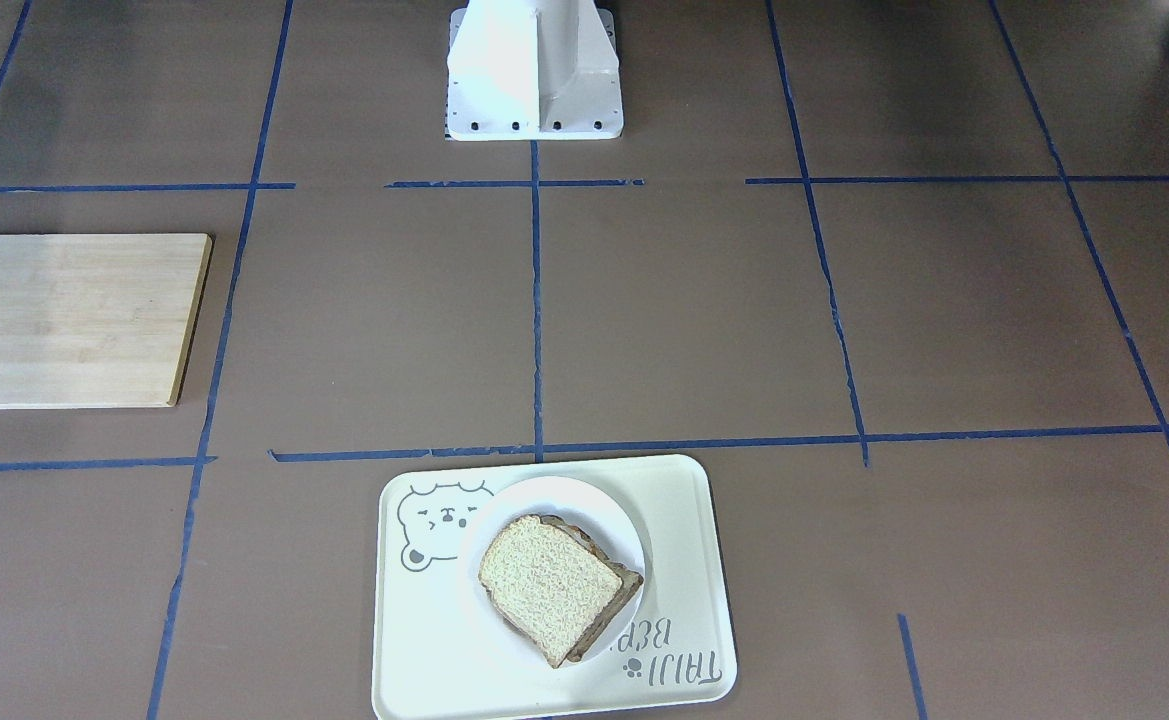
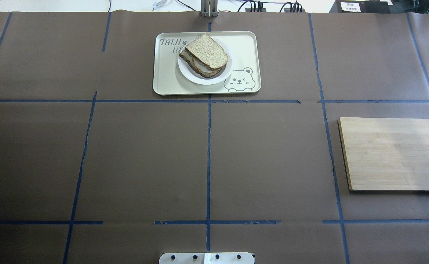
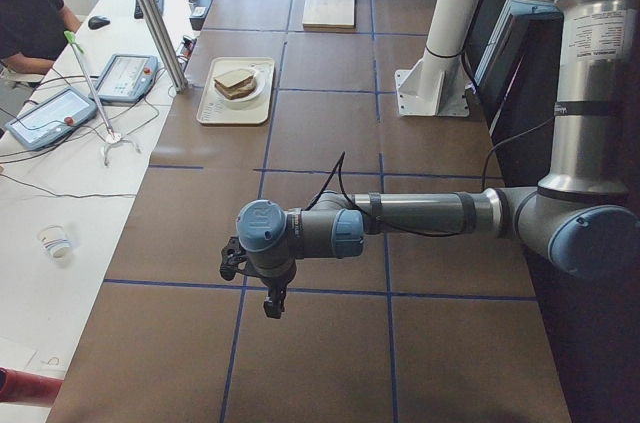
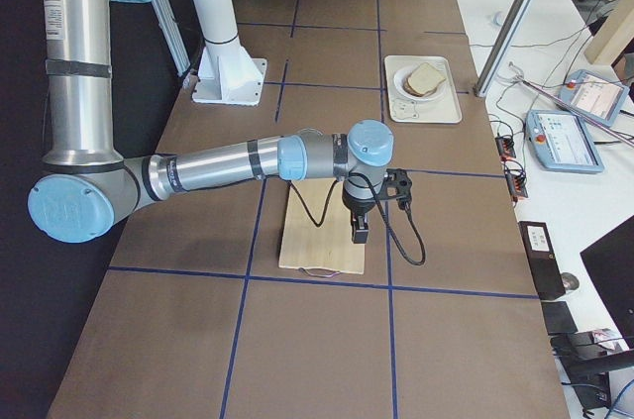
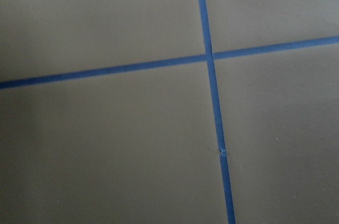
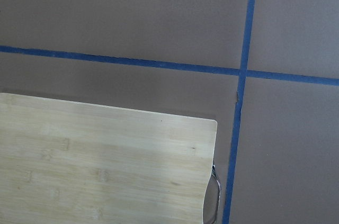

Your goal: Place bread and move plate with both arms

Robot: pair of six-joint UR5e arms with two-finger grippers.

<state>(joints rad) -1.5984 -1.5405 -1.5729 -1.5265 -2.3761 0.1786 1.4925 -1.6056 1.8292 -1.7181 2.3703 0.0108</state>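
The bread [image 1: 549,585], a plain light-brown slice, lies on top of a second slice [image 1: 626,592] on the white plate [image 1: 544,497]. The plate stands on the cream bear tray [image 1: 689,540] at the table's far edge from the robot. Bread [image 2: 207,51], plate [image 2: 199,77] and tray [image 2: 166,73] also show in the overhead view. My left gripper [image 3: 272,309] shows only in the exterior left view, hanging above bare table far from the tray. My right gripper [image 4: 360,233] shows only in the exterior right view, above the wooden board. I cannot tell whether either is open or shut.
A wooden cutting board [image 2: 394,154] lies on my right side of the table, its corner and metal handle in the right wrist view [image 6: 95,166]. The robot's white base [image 1: 534,70] stands at the near edge. Blue tape lines cross the brown table. An operator [image 3: 30,13] sits beyond it.
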